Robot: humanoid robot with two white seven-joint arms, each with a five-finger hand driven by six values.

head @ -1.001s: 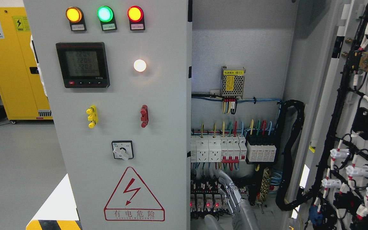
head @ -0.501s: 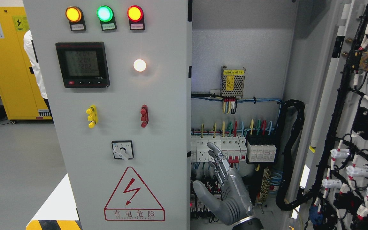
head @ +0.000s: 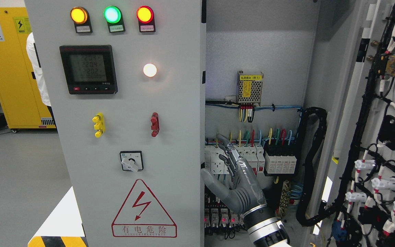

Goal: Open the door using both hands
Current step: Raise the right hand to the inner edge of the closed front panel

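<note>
The grey left door (head: 170, 144) of the electrical cabinet stands across the left half of the head view, carrying three lamps, a meter, a rotary switch and a red shock warning triangle. The right door (head: 358, 103) is swung open at the far right, its wired inner face showing. My right hand (head: 213, 156) rises from the bottom edge inside the opening. Its fingers (head: 230, 154) are stretched upward in front of the white breakers, and its thumb points at the left door's right edge. It holds nothing. The left arm is out of sight.
Inside the cabinet are a row of breakers (head: 279, 163), a small power supply (head: 250, 87) and a thick black cable conduit (head: 312, 164). A yellow cabinet (head: 9, 68) stands at the back left, and a person in a white coat (head: 38, 68) shows behind the left door.
My right hand has come up from the bottom edge and moved left toward the left door's edge, its fingers still open. The person in white has shifted slightly behind the door.
</note>
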